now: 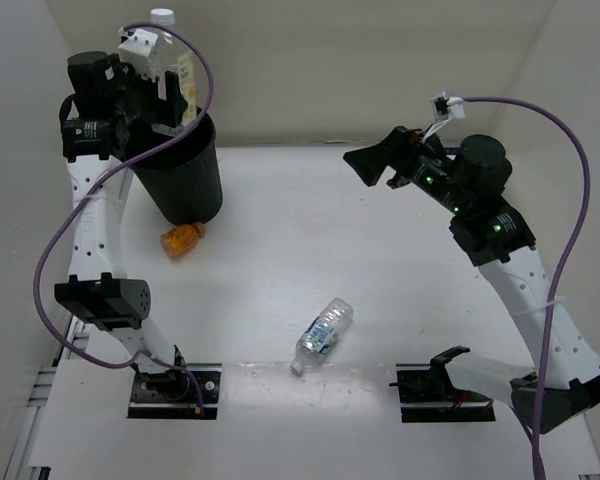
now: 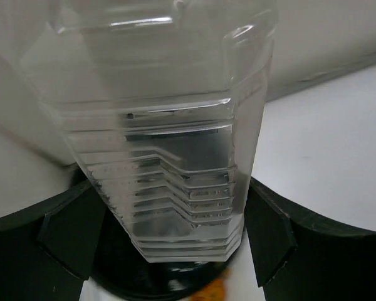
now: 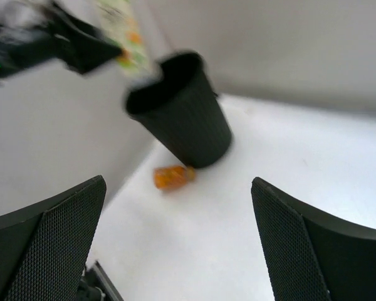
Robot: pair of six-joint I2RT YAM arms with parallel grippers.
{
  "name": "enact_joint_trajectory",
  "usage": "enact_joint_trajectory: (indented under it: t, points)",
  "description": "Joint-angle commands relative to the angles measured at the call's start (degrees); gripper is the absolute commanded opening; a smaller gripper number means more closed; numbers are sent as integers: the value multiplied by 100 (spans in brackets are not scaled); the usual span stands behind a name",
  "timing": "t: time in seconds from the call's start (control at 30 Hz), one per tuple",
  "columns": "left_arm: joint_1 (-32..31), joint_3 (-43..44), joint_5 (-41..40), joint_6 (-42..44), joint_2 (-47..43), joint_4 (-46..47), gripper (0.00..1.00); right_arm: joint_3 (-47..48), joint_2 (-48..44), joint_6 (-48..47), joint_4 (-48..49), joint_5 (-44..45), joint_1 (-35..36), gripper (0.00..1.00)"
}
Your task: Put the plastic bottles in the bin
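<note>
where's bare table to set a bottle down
Bare table lies between the bin and the right arm, and between the orange bottle and the clear bottle. It is crowded at the bin's foot, where the orange bottle lies.

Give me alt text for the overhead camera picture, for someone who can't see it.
The left gripper holds a labelled bottle, cap up, over the black bin. An orange bottle lies at its foot, a clear bottle near the front of the table; the right gripper hangs open, empty.
</note>
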Motion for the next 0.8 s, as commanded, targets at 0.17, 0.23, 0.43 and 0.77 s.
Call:
enact_joint_trajectory:
  t: [0.17, 0.23, 0.43, 0.77]
  points:
    - [-225, -503, -3665, 1526, 777, 275, 10, -34, 661, 415, -2824, 2410, 135, 100]
    - [-225, -591, -3745, 1587, 830, 275, 10, -88, 722, 817, -3053, 2675, 250, 100]
    - [-225, -591, -3965, 1535, 997, 275, 57, -438, 1258, 1777, -4425, 2757, 742, 100]
    - [-331, -897, -4149, 1377, 242, 275, 100, -809, 2155, 2156, -4768, 1614, 1692, 100]
